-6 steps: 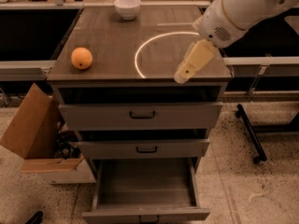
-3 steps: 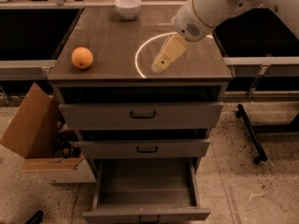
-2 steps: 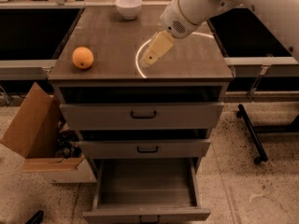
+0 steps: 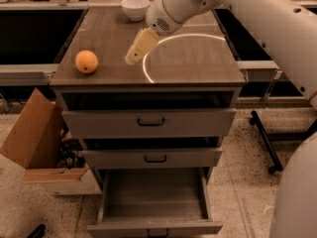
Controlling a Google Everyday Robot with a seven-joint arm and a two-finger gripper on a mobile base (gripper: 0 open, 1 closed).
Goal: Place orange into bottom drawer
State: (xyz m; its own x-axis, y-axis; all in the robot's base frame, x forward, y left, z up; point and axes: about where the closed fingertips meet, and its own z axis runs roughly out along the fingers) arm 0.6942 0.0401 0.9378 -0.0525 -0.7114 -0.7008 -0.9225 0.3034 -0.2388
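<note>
Moved: the cream-coloured two-finger gripper [image 4: 133,57] has travelled across the brown cabinet top [image 4: 198,63] from the 3 o'clock side toward 9 o'clock and now hangs well above the middle of the top; the orange and the drawers lie as they did before.
Cut off: the big white robot arm [image 4: 247,14] leaves the view at the top and right edges, so its base is not seen.
Partly hidden: the back of the bottom drawer's inside lies under the middle grey drawer [image 4: 154,157]; its front panel meets the lower edge of the view and the handle shows only in part.
Hard to make out: the things inside the open brown cardboard box [image 4: 34,133] are dark and unclear.
Claw state: I cannot tell if it is spread or pressed together; it holds nothing that I can see.
Orange: the small round shiny orange [image 4: 86,61] rests on the top near the front left corner, at 9 o'clock from the gripper, near but apart.
Bottom drawer: the deep grey bottom drawer [image 4: 154,227] is pulled open, at 6 o'clock from the gripper.
Bowl: the white round bowl [image 4: 135,7] stands at 12 o'clock from the gripper.
</note>
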